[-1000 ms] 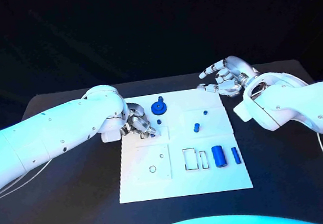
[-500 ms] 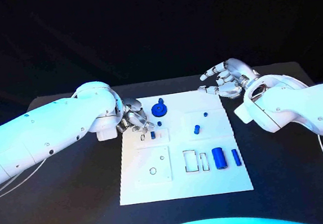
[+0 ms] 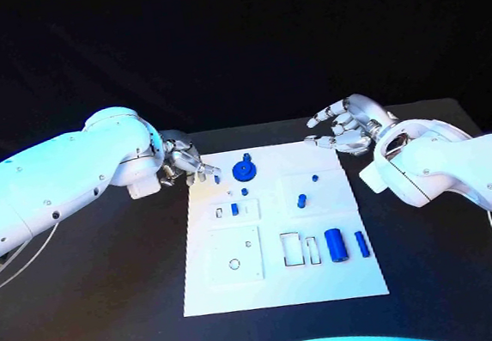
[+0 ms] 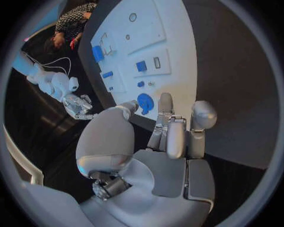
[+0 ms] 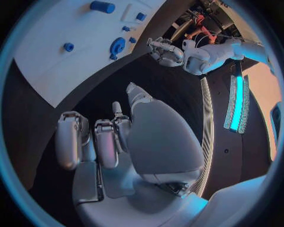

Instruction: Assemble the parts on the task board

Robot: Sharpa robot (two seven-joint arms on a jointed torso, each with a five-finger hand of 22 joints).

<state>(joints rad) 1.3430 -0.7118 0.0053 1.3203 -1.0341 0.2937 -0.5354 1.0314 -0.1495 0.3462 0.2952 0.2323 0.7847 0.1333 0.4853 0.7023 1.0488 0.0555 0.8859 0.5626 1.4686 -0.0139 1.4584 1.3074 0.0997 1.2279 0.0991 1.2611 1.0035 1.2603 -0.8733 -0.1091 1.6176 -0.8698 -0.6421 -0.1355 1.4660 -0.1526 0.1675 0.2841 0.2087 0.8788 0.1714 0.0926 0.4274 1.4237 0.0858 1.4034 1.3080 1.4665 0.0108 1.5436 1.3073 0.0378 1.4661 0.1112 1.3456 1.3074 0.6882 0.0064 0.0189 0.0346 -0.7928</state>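
One task board (image 3: 283,291), several blue parts (image 3: 333,241).

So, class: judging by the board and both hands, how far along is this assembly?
Looks done: a round blue part and small blue pieces sit on the task board. In hand: nothing; the left hand and right hand hold nothing. Left: two blue cylinders lie loose beside an open rectangular slot.
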